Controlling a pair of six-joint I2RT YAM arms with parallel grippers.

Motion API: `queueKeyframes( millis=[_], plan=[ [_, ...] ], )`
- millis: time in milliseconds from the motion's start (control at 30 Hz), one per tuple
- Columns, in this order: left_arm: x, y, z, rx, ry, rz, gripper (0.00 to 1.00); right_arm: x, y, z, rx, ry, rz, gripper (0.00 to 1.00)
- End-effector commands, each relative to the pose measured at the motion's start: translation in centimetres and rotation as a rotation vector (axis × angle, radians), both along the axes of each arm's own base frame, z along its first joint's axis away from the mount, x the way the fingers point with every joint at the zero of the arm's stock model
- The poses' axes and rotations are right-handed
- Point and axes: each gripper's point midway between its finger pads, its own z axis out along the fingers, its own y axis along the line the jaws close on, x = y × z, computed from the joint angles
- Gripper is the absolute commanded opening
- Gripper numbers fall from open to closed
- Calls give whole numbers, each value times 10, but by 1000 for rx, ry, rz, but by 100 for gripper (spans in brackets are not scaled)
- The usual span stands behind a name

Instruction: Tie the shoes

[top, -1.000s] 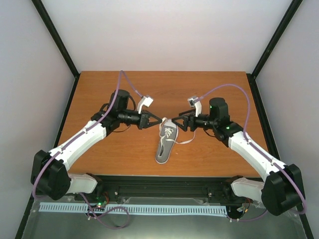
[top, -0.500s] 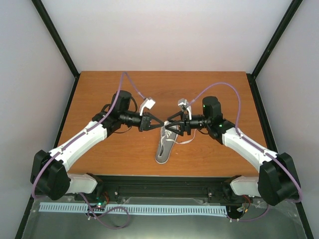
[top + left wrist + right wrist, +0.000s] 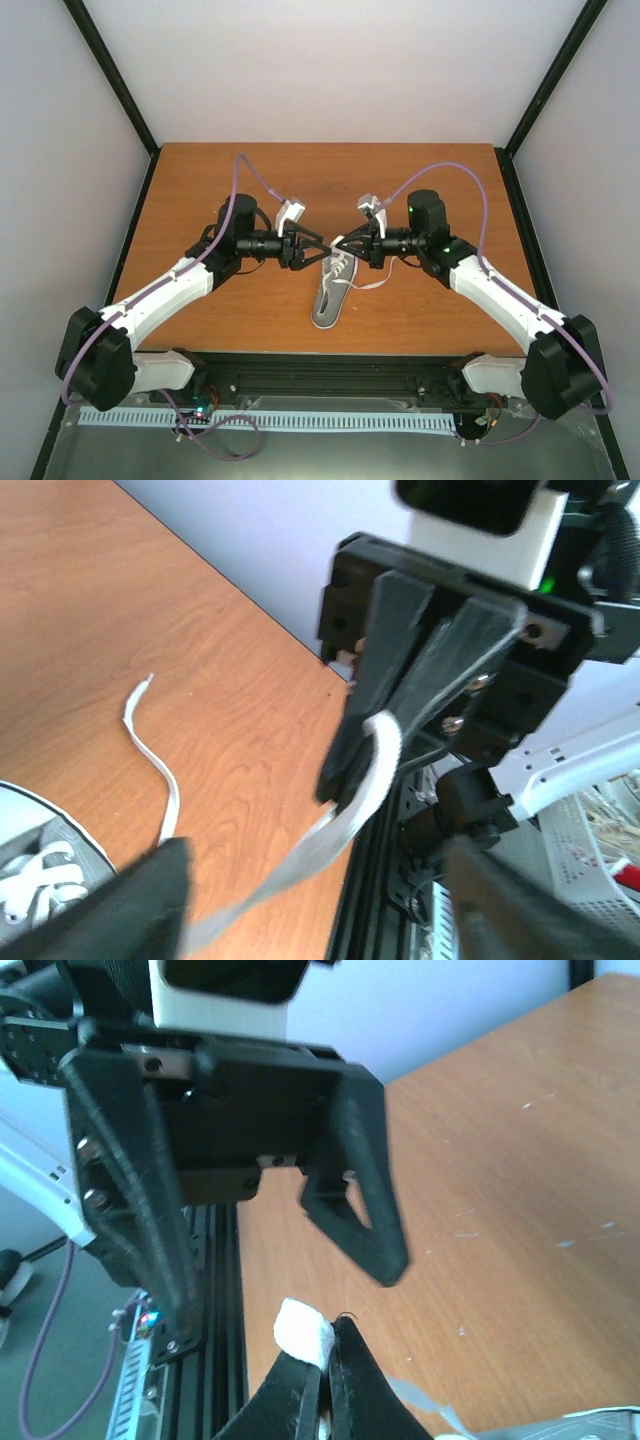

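Left gripper (image 3: 318, 249) is released, jaws spread wide and holding nothing; it sits over the middle of the wooden table (image 3: 220, 180), tips pointed right at the other arm. The grey sneaker (image 3: 330, 295) lies flat on the table just below and between the two grippers, heel toward the arm bases and toe end nearly under the fingertips. Right gripper (image 3: 344, 243) is clenched on one white lace (image 3: 345, 820): the left wrist view shows the lace pinched between its closed fingers and running down toward the shoe, and the right wrist view shows only a short tab poking past the tips. The second lace (image 3: 150, 745) lies loose on the table on the shoe's right side, apart from both grippers. No knot or bow can be made out. This looks like a lace handover or crossing step, so the task is early. Risks: the grippers are almost tip to tip, so a small misalignment could knock fingers together or let the left jaws close beside the lace. The held tab is short and may slip out under any pull, and a hard tug could drag or tip the light shoe.
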Motion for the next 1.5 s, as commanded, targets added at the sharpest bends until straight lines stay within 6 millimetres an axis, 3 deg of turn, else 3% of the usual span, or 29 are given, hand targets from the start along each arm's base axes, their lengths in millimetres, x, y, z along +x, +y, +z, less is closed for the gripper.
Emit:
queueKeyframes(
  millis=[0, 133, 300, 367, 533, 700, 800, 967, 1067, 1267, 1367, 1467],
  plan=[
    [13, -1, 14, -60, -153, 57, 94, 8, -9, 21, 9, -77, -118, 3],
    [25, -6, -19, -7, -147, 79, 95, 18, -17, 31, 24, -97, -220, 3],
    [14, -34, -36, 34, -185, 16, 96, 21, -18, 35, 34, -97, -248, 3],
    [21, -42, -51, 74, -182, 20, 95, 22, -18, 33, 30, -88, -248, 3],
    [36, -47, -70, 90, -167, 64, 84, 22, -18, 30, 21, -76, -253, 3],
    [39, -47, -75, 82, -149, 80, 59, 23, -20, 25, 6, -65, -263, 3],
    [38, -46, -74, 72, -138, 94, 50, 28, -22, 19, -15, -60, -292, 3],
    [38, -44, -72, 74, -120, 111, 13, 41, -25, 9, -51, -39, -355, 3],
    [38, -37, -84, 111, -106, 136, 1, 60, -32, 0, -101, -19, -454, 3],
    [51, -32, -98, 171, 23, 204, 1, 111, -42, -27, -211, 60, -666, 6],
    [49, -34, -105, 176, 44, 173, 1, 141, -52, -56, -308, 131, -801, 10],
    [50, -30, -115, 197, 43, 169, 1, 167, -62, -74, -393, 148, -907, 25]
  ],
)
